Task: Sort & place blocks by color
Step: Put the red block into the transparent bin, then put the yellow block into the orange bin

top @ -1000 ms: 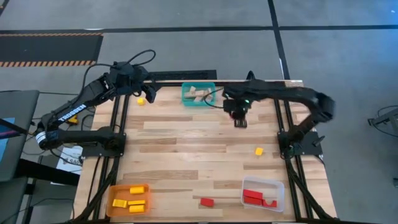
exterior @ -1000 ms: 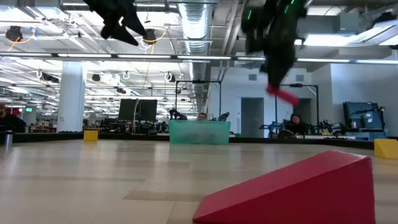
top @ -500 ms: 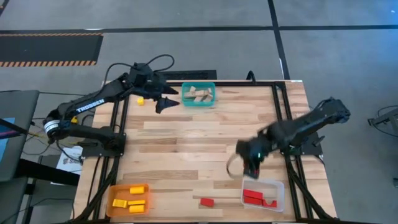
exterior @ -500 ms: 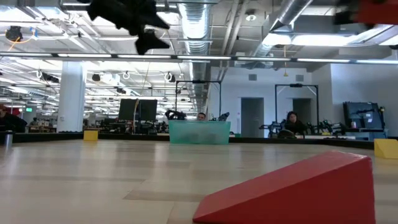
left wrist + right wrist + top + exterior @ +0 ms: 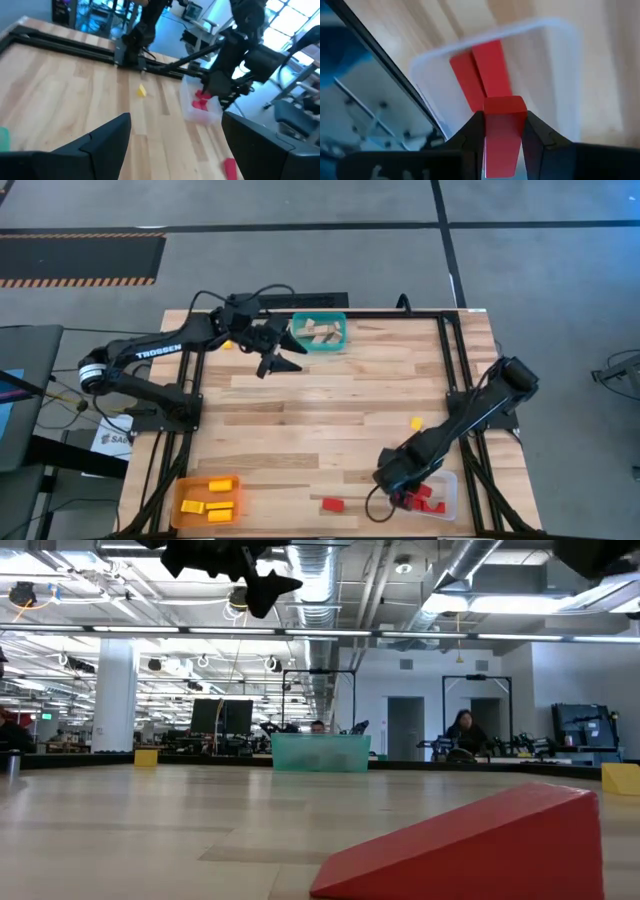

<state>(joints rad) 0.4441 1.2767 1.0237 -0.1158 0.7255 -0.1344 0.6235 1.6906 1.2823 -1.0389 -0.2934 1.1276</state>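
Note:
My right gripper is over the clear bin at the near right and is shut on a red block. More red blocks lie in that bin. My left gripper is open and hangs in the air near the teal bin, which holds tan blocks. One yellow block and one red block lie flat on the table. In the low view the red block shows as a wedge. Another yellow block peeks out beside the left arm. My right gripper pinches the red block between its two fingers. The block's free end sticks out past the fingertips. The fingers point down from above at the clear bin. The block is lifted clear above the red blocks in the bin.
An orange bin with yellow blocks sits at the near left corner. Black frame rails run along the table's left and right sides. Bare wood lies across the table's middle. People and desks show in the room beyond.
My right gripper has carried the red block from beside the teal bin at the far edge toward the near right, and now hangs over the clear bin. My left gripper has moved from the far left corner toward the right, closer to the teal bin.

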